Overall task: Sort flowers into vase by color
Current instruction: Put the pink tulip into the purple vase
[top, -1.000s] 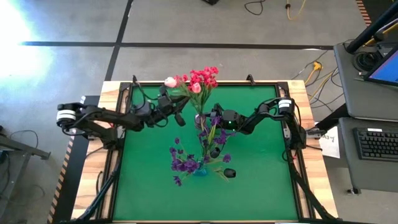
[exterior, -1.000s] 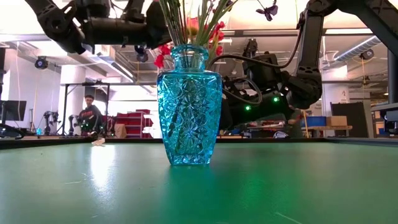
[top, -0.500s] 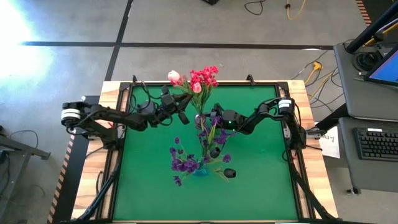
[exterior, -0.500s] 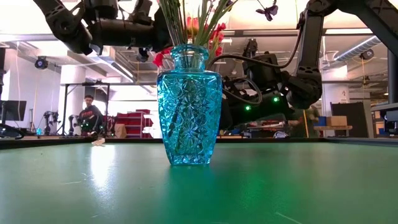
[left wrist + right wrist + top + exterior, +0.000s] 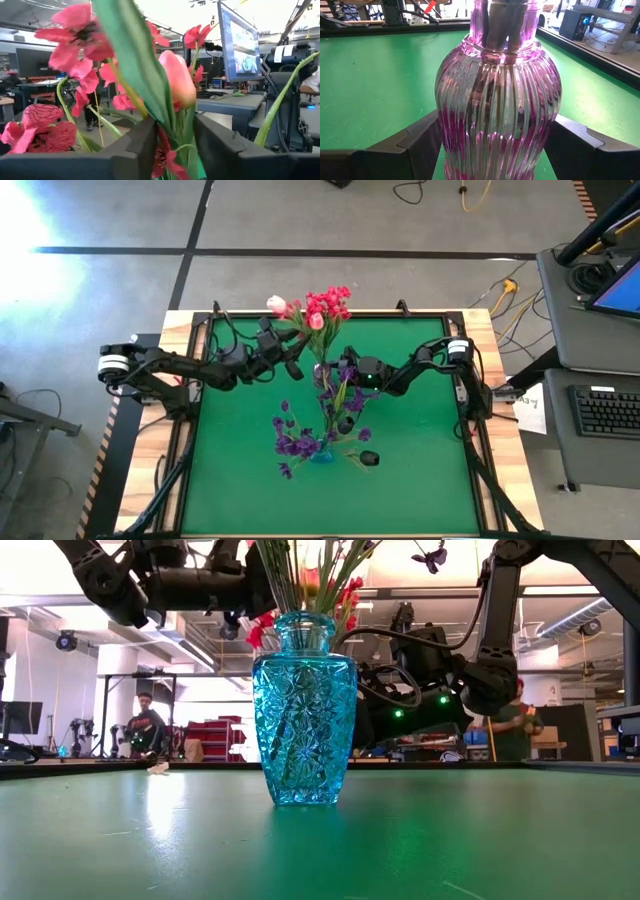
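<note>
A pink ribbed glass vase [image 5: 497,100] stands mid-table [image 5: 322,373] with red clustered blooms [image 5: 328,304] and a pink tulip [image 5: 316,321] in it. My right gripper [image 5: 336,375] comes at it from the table's right, one finger on each side of the vase body. My left gripper [image 5: 291,357] is above the table just left of this vase, part open around a pale pink tulip [image 5: 277,305] whose bud is raised beside the red blooms. Nearer the near edge, a blue cut-glass vase [image 5: 304,705] holds purple sprays [image 5: 296,442]. In the low view it hides the pink vase. My left gripper [image 5: 172,145] has the tulip's green stem and leaf [image 5: 181,135] between its two fingers [image 5: 142,150], below the bud [image 5: 177,77]. It comes level from the table's left. The flower stands among the others in the pink vase, and its bud points up and toward the far edge. My right gripper [image 5: 495,150] has the pink vase's wide body [image 5: 470,125] between its two spread fingers [image 5: 420,142], one on each side, low on the belly. The fingers come level from the table's right. The vase stands upright on the green mat.
A small dark flower bud on a stem is above the green mat [image 5: 420,460] right of the blue vase. The mat has a raised black frame [image 5: 180,330]. A desk with a keyboard [image 5: 608,410] stands right of the table. People [image 5: 143,725] show in the room behind.
My left gripper has moved a little toward the table's right. The bud has shifted toward the red blooms. In the room behind, a person has walked into the low view at the right.
</note>
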`<state>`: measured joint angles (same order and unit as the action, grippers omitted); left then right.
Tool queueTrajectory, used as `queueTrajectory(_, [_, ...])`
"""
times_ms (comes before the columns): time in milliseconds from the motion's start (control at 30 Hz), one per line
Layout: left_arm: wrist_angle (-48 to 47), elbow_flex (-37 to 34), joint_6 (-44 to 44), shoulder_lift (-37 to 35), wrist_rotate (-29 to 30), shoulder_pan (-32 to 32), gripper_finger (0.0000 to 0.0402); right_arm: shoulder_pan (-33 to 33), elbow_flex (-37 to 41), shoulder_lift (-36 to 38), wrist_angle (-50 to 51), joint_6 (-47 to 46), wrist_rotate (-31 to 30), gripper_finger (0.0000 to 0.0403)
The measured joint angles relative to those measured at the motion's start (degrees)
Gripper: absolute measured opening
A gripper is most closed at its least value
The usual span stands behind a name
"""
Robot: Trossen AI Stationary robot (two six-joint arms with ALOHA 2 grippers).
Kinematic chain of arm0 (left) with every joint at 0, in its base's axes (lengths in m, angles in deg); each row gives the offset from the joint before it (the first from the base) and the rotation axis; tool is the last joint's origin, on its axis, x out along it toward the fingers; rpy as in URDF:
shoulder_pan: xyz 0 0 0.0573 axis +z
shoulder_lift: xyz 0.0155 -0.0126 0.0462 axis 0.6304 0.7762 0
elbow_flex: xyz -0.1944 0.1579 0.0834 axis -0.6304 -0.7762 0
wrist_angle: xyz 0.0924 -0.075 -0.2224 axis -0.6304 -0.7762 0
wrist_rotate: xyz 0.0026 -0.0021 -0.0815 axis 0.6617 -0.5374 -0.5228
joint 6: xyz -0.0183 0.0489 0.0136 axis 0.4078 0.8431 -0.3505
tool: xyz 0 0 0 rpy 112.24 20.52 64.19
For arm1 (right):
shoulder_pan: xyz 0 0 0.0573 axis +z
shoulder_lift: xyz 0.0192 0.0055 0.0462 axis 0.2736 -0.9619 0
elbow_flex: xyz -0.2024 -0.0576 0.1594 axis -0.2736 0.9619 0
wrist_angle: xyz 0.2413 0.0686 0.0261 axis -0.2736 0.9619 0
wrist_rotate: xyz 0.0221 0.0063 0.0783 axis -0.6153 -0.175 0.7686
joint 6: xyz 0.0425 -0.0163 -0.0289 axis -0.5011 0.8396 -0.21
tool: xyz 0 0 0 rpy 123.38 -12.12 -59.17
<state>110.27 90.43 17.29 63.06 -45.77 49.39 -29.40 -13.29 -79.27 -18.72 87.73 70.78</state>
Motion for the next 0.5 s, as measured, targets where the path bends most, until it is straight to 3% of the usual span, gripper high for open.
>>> queueTrajectory(200, [-0.09, 0.03, 0.91, 0.00, -4.47, 0.00, 0.0017, 0.00, -0.01, 0.00, 0.00, -0.05, 0.00, 0.0288])
queueTrajectory(500, [-1.02, -0.07, 0.93, -0.07, -4.66, -0.09, 0.0002, -0.01, -0.02, 0.00, 0.01, -0.20, -0.02, 0.0288])
